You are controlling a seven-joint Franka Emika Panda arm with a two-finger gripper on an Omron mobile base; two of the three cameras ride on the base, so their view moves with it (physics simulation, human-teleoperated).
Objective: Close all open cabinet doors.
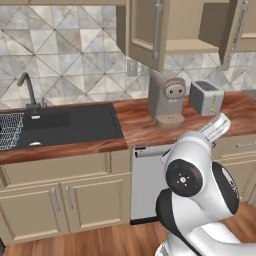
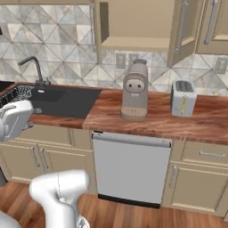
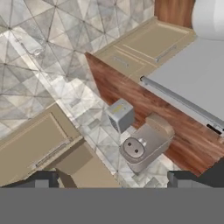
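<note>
Cabinet doors hang ajar on either side of an exposed shelf above the wooden worktop, over the coffee machine and toaster, while the gripper hovers apart with jaws spread wide, gripping nothing.

2 cabinet doors ajar over counter; coffee maker, toaster beneath, dark sink leftward
</note>
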